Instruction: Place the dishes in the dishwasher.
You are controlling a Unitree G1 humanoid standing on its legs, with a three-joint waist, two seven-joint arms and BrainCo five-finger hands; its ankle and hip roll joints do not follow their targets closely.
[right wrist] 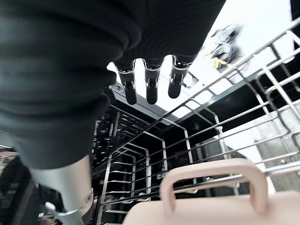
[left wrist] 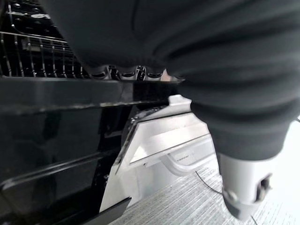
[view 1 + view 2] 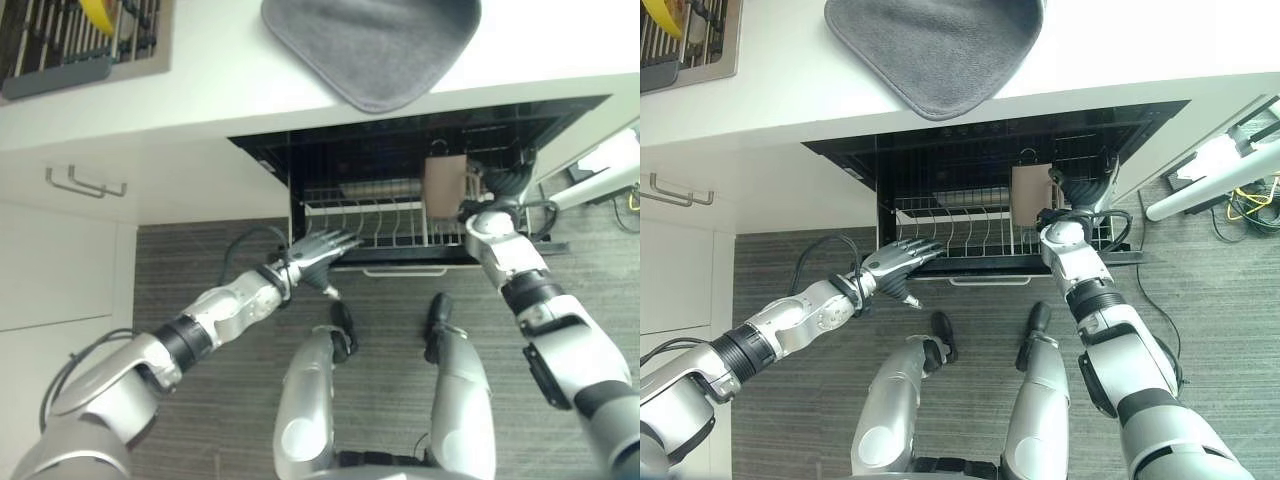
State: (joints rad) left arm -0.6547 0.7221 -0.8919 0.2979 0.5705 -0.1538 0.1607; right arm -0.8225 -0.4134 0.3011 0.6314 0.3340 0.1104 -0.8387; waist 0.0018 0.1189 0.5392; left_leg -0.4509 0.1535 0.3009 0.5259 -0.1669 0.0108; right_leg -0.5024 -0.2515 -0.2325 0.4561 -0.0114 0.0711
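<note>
Two arms reach toward the open dishwasher (image 3: pixel 420 150) under the white desk (image 3: pixel 220 90). The left robot hand (image 3: pixel 318 250) stretches forward with its fingers straight and relaxed, released and holding nothing, its fingertips resting at the front edge of the pulled-out wire rack (image 3: pixel 380 225); its thumb points down toward the floor. In the left wrist view the dark fingertips (image 2: pixel 126 73) line up along that dark front edge.

The right robot hand (image 3: pixel 1080 190) reaches deeper into the rack on the right side, just beside a tan mug that sits among the tines. In the right wrist view the fingers (image 1: pixel 151 79) hang straight and apart above the wires, released, with the mug's pale handle (image 1: pixel 213 180) below them and not touched.

Much of the rack's interior is dark and hard to read; a flat shape lies at the back, but I cannot tell what it is. On the desk lies a grey mat (image 3: pixel 370 45), cut off at the upper edge, and a drying rack (image 3: pixel 70 40) sits at the far left corner, with a yellow item in it mostly cut off.
</note>
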